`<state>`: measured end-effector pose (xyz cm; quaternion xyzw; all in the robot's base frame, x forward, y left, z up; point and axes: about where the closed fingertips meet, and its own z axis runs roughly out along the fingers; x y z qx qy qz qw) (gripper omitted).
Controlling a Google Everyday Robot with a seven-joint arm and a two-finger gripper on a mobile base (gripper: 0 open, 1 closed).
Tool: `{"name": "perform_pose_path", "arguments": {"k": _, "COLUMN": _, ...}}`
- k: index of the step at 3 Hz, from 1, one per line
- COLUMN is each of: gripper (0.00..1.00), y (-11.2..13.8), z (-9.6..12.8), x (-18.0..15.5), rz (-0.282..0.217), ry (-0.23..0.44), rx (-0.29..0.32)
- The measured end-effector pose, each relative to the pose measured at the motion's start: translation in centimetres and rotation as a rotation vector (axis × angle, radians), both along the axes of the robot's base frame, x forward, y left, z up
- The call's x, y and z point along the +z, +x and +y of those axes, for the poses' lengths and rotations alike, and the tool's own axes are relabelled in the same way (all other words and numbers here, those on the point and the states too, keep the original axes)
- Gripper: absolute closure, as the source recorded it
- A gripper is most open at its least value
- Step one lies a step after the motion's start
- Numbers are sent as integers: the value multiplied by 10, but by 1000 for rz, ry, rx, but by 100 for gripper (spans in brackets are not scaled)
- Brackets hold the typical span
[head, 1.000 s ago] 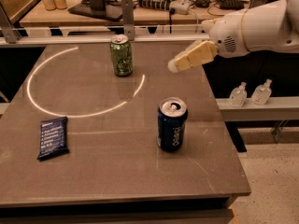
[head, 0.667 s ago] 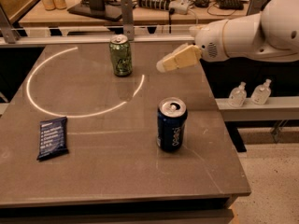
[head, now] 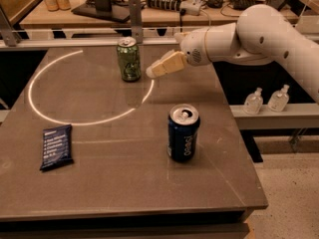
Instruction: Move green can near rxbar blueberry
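Well to the gripper's left and toward the front, the rxbar blueberry (head: 56, 147) lies flat. The green can (head: 128, 59) stands upright just left of the gripper (head: 152, 72), not touching it. The gripper holds nothing; whether it is open cannot be told. A blue Pepsi can (head: 183, 132) stands right of its tip, nearer the front.

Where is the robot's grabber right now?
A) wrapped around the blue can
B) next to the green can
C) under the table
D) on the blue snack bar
B: the gripper hovers close beside the green can, well away from the blue can and the rxbar blueberry.
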<state>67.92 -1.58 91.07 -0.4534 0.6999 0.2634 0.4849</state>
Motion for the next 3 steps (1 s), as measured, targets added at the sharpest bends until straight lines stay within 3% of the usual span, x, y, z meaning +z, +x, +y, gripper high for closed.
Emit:
{"name": "perform_pose_path", "arguments": {"k": 2, "gripper": 0, "y": 32, "z": 57, "x": -20, "rz": 7, "ry": -3, "rx": 101}}
{"name": "perform_pose_path", "arguments": {"k": 3, "gripper": 18, "y": 37, "z": 80, "x": -31, "rz": 19, "ry": -2, "rx": 151}}
